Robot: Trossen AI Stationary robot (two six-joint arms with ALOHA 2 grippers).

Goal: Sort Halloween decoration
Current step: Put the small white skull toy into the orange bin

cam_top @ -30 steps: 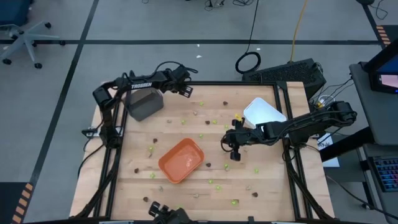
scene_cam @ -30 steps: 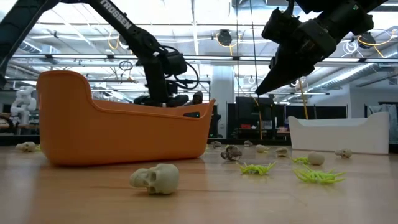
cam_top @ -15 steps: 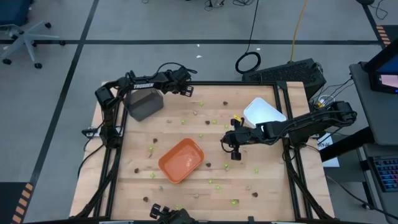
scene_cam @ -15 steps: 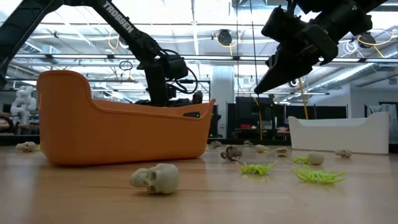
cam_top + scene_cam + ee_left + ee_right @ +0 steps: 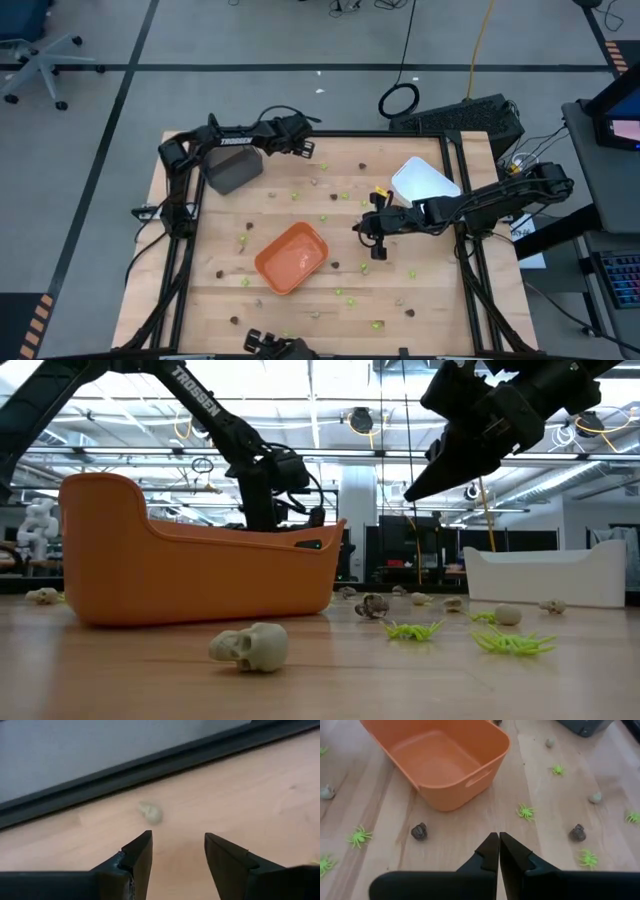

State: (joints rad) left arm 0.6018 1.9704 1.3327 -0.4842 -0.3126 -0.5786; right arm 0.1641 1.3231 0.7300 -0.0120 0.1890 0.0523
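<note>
Three trays share my pale wooden table (image 5: 300, 310). Beyond the orange plastic tray (image 5: 291, 257), my left gripper (image 5: 175, 850), fingers spread and empty, faces a tan-grey skull piece (image 5: 151, 812); I should centre before descending. My right gripper (image 5: 498, 851) hovers clenched, empty.

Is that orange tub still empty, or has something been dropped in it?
Empty. The right wrist view looks into the orange tray and shows only its bare floor; green spiders lie on the table outside.
</note>
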